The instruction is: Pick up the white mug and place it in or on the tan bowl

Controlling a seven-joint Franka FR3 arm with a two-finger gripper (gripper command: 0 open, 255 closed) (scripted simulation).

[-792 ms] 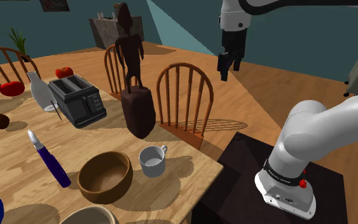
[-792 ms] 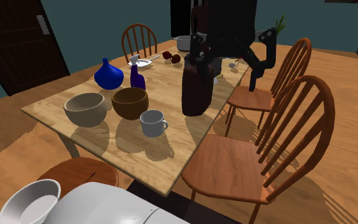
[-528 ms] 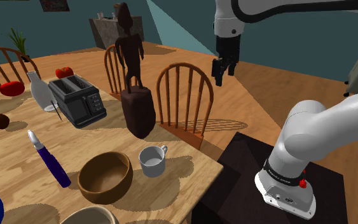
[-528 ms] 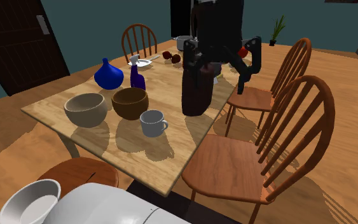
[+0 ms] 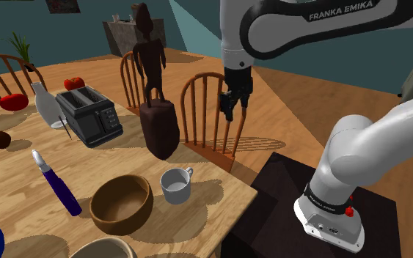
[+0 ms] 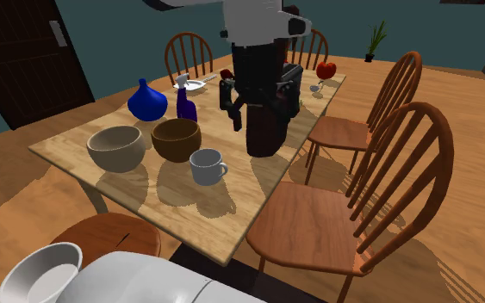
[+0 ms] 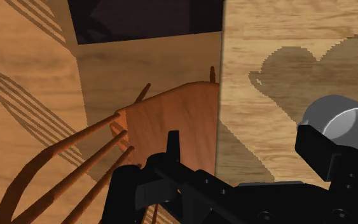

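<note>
The white mug [image 5: 175, 185] stands upright near the table's front edge, its handle toward the chair; I also see the mug [image 6: 207, 166] from the second exterior view. Beside it sits a brown bowl [image 5: 121, 203], and past that the tan bowl [image 6: 115, 147], whose rim [image 5: 108, 248] shows at the shoulder view's bottom edge. My gripper [image 5: 230, 105] hangs open well above the chair back, to the right of the dark statue and high off the mug. In the wrist view the gripper [image 7: 247, 149] holds nothing, and the mug [image 7: 343, 121] lies off past one finger [image 7: 323, 153].
A tall dark wooden statue [image 5: 157, 95] stands close behind the mug. A toaster [image 5: 89, 113], a blue spray bottle [image 5: 58, 183] and a blue vase [image 6: 147, 102] share the table [image 5: 219, 192]. A wooden chair [image 5: 212, 110] is below the gripper. The stand [image 5: 278, 209] is at lower right.
The arm has swung toward the shoulder view's left and lower, from over the floor to over the chair by the table edge. The gripper stays open; the mug has not moved.
</note>
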